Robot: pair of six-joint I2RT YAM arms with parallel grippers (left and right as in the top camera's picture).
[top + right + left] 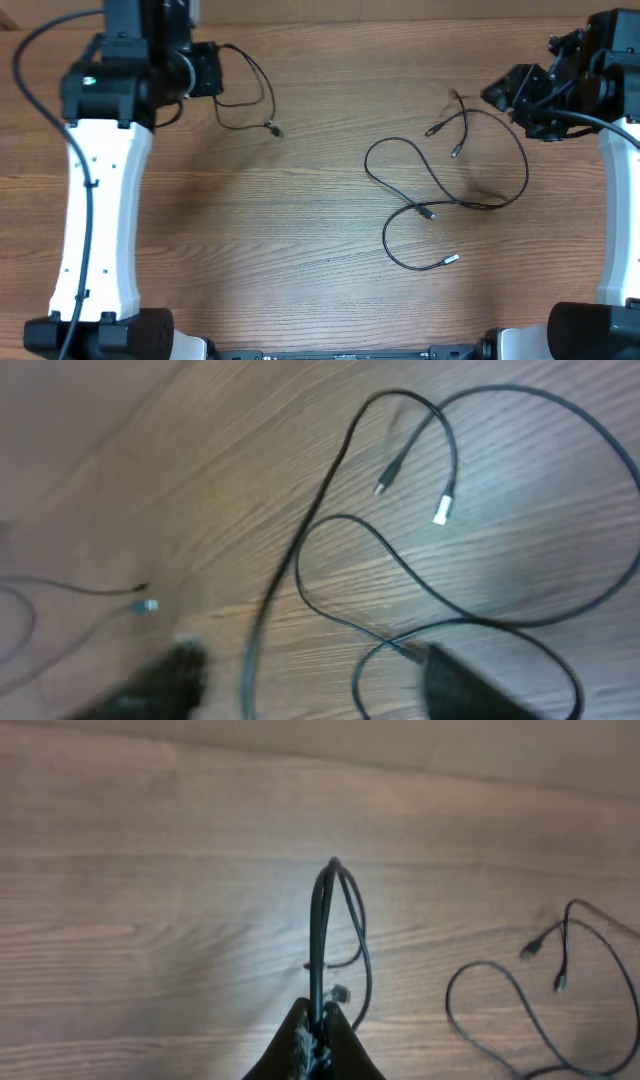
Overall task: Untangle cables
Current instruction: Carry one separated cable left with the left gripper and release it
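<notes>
My left gripper (216, 72) at the far left is shut on a thin black cable (270, 95) that hangs in a loop, its silver plug (276, 129) hanging above the table. In the left wrist view the jaws (320, 1022) pinch this cable (320, 920). Two or more other black cables (430, 213) lie in loose crossing loops at centre right, with silver-tipped plugs (450, 259). My right gripper (495, 95) is open just above their far end. In the right wrist view its fingers (305, 655) are spread above the loops (444, 510), and a blurred cable runs between them.
The wooden table (300, 220) carries only the cables. The loose loops also show at the right edge of the left wrist view (560, 970). The white arm bodies stand along the left (100, 220) and right (620, 200) sides.
</notes>
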